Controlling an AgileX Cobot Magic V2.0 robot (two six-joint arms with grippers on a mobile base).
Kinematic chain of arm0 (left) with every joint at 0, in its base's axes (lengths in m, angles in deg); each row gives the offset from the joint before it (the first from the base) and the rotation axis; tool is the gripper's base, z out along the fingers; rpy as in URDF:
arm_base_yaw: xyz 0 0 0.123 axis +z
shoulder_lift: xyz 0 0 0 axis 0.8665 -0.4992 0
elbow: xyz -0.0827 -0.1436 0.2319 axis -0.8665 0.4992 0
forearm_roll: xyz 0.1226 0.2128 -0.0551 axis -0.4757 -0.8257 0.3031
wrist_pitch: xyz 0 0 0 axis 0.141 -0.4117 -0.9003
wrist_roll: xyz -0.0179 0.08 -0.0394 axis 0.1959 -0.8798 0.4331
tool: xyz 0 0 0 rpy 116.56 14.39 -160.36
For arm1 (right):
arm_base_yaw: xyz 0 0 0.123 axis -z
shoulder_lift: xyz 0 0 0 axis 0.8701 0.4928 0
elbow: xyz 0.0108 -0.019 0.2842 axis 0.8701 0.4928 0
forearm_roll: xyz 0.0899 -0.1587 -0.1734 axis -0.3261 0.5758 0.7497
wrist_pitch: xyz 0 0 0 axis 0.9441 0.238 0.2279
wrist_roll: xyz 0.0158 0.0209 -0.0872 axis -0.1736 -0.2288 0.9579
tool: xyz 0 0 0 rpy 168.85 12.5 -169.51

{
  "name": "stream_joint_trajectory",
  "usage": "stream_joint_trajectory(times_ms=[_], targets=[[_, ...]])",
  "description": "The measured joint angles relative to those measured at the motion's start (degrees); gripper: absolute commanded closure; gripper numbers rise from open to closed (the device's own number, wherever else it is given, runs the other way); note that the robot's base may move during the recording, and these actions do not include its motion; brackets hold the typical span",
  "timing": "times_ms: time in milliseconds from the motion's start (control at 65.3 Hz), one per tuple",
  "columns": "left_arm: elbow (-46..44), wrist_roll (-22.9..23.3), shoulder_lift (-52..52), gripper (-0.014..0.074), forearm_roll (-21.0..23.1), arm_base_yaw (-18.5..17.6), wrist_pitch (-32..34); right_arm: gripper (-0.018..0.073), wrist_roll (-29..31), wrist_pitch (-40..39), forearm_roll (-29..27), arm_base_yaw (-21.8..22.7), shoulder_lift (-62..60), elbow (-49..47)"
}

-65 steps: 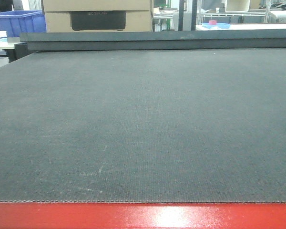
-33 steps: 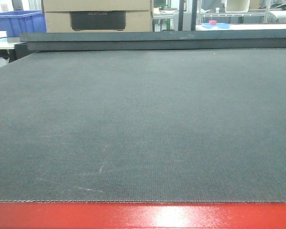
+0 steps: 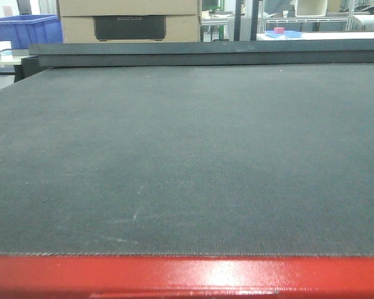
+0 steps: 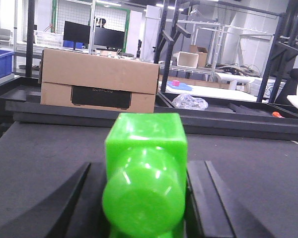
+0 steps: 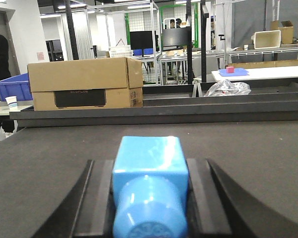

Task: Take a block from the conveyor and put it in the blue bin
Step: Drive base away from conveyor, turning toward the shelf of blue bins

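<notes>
Lettering: pale print on dark panel of cardboard box [image 4: 97,82], unreadable.
Block [image 4: 145,168]: above conveyor [image 3: 187,156], long axis running away from left wrist camera; round end toward lens, square end toward box.
Left jaws: clamped on block's sides.
Right jaws: clamped on blue block [image 5: 150,178].
Blue bin [image 3: 25,28]: beyond conveyor, far left.

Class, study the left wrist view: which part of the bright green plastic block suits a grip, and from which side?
The bright green plastic block: pinch its flat, parallel left and right walls, coming from the rounded end, as the left gripper does.
</notes>
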Motion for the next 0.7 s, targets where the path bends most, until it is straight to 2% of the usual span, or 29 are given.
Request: stream_joint_trajectory(times_ms=[704], targets=[[0.0, 0.0, 0.0, 0.0707, 0.0, 0.0, 0.0, 0.072, -0.1, 0.0, 0.0, 0.0, 0.0, 0.0]])
